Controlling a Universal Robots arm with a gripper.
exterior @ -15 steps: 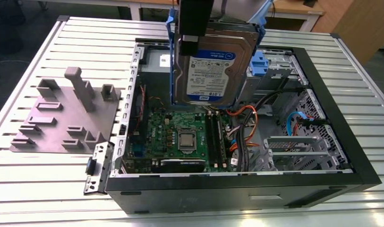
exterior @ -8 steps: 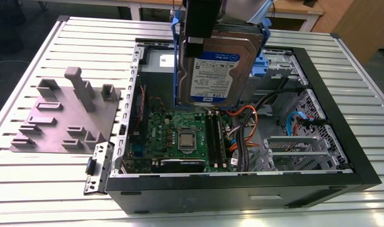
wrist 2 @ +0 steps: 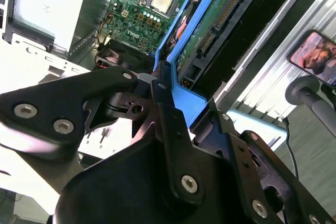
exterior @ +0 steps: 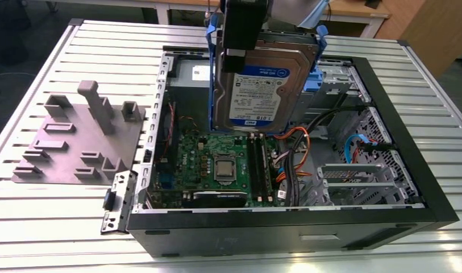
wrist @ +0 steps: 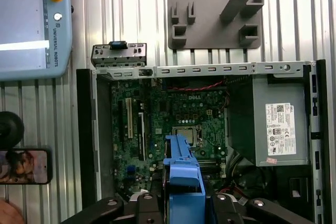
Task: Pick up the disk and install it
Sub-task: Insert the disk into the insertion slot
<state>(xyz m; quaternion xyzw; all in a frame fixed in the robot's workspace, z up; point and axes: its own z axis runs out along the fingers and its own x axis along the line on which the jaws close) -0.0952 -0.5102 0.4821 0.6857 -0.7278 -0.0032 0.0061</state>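
1. Now the tool (exterior: 235,57) pinches the disk (exterior: 265,94) by its top edge, in the upper middle of the exterior view.
2. The disk hangs long side down, over the open computer case (exterior: 291,230).

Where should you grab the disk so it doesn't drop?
Grab the disk at its top end, coming from above, like the gripper does now. It hangs upright over the open computer case, so squeezing its two flat faces near the blue bracket probably holds steadiest.

Blue-framed disk (exterior: 262,85), upright, seemingly aloft
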